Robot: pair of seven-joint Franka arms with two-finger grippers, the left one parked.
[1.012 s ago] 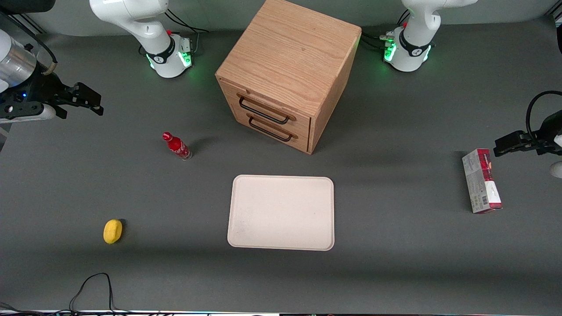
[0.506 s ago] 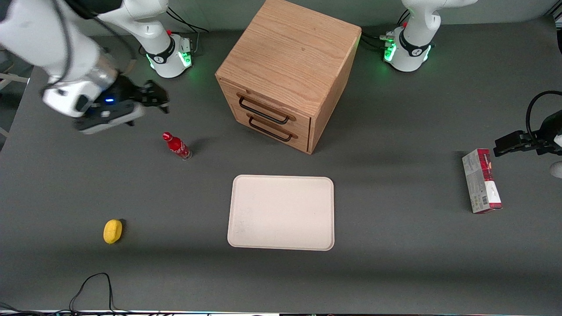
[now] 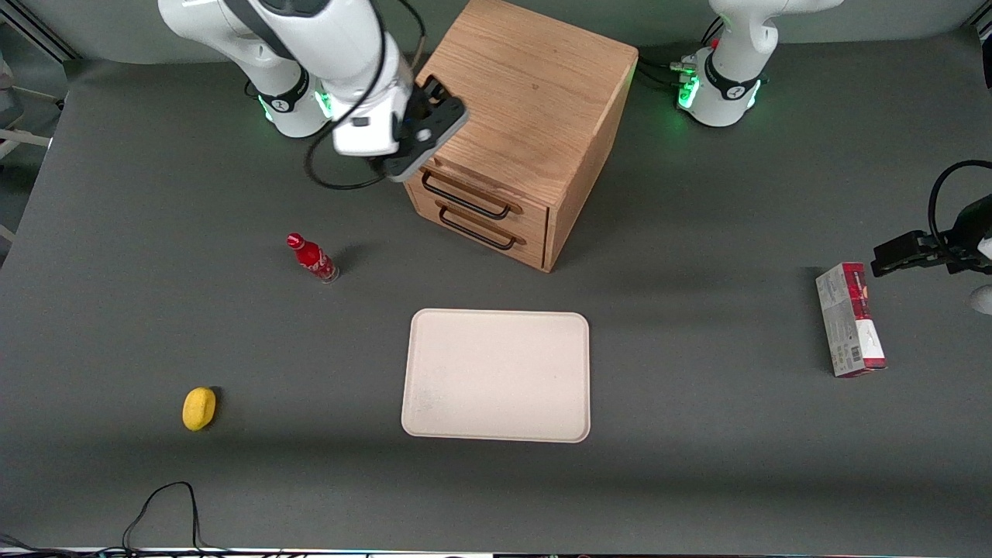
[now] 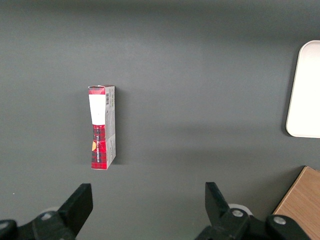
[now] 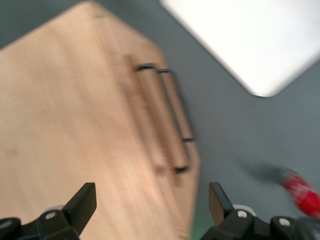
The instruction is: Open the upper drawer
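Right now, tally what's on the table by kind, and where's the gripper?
Cabinet, two drawers, upper drawer shut: 1
Tray: 1
Red bottle: 1
Yellow object: 1
Red-and-white box: 1
Total: 5
Gripper, open, hangs above the cabinet's top front corner, toward the working arm's end.

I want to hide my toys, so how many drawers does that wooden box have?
2. The upper drawer sits right under the cabinet top; the bottom drawer is just below it. Both are shut. The gripper hovers open above the cabinet's top corner.
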